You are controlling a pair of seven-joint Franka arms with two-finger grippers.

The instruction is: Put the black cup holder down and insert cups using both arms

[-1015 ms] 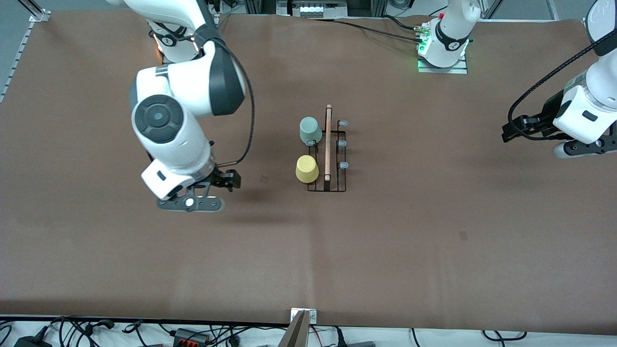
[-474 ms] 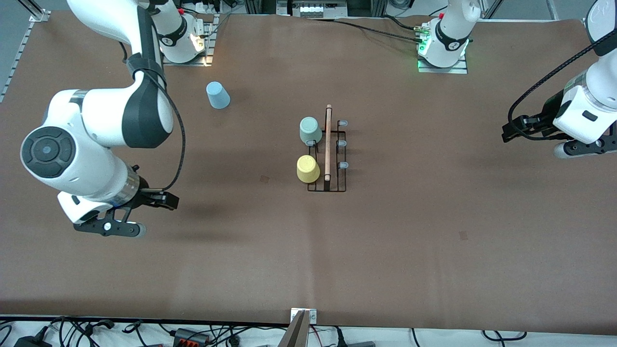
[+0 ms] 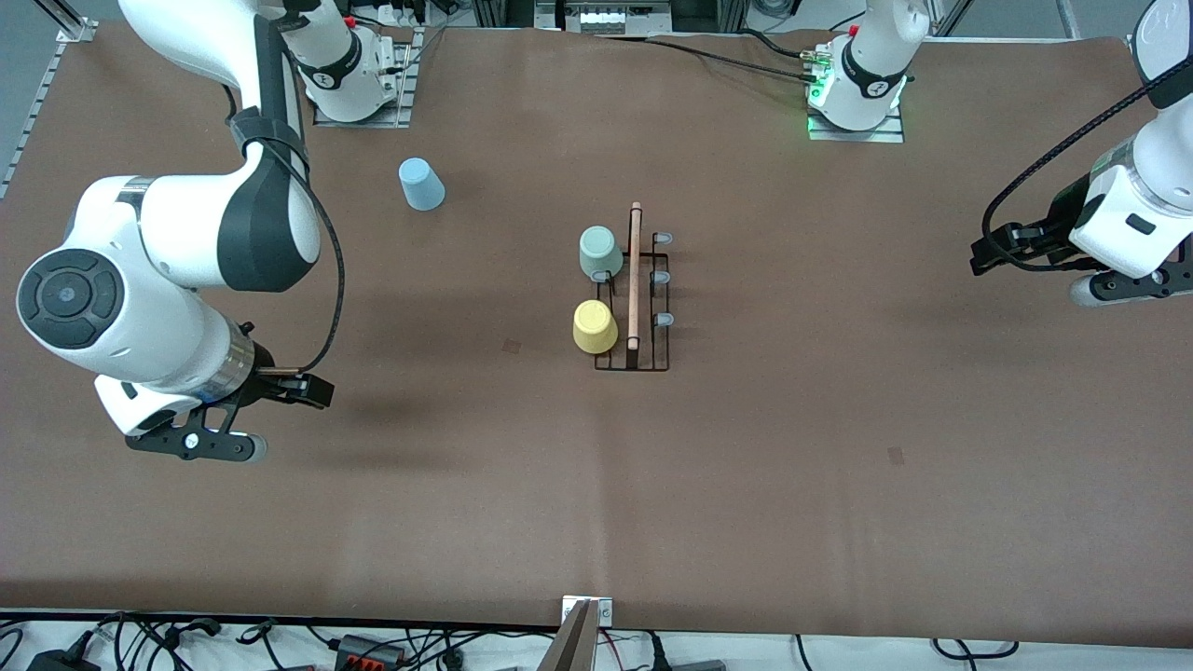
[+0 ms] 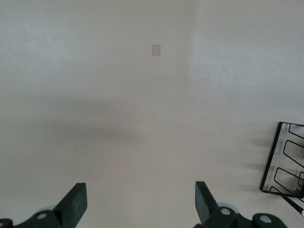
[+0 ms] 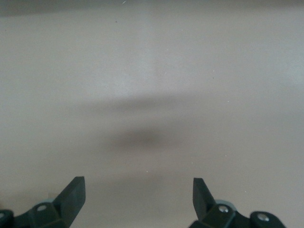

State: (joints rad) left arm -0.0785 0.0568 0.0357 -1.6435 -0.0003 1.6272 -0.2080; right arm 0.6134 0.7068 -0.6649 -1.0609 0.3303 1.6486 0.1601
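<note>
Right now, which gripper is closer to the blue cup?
Right. The right gripper hangs open over bare table at the right arm's end, nearer the front camera than the blue cup. The left gripper waits open over the left arm's end, well past the black cup holder.

You get even, bright overhead light in the front view, sharp all over. The brown table mat [image 3: 839, 447] carries soft shadows under the white right arm [image 3: 177, 242] at frame left. A green lamp glows at the upper right. Both wrist views look washed out and pale, with a blurry dark shadow smudge at mid-frame and soft gripper fingers [image 5: 71, 194] at the bottom edge.
</note>
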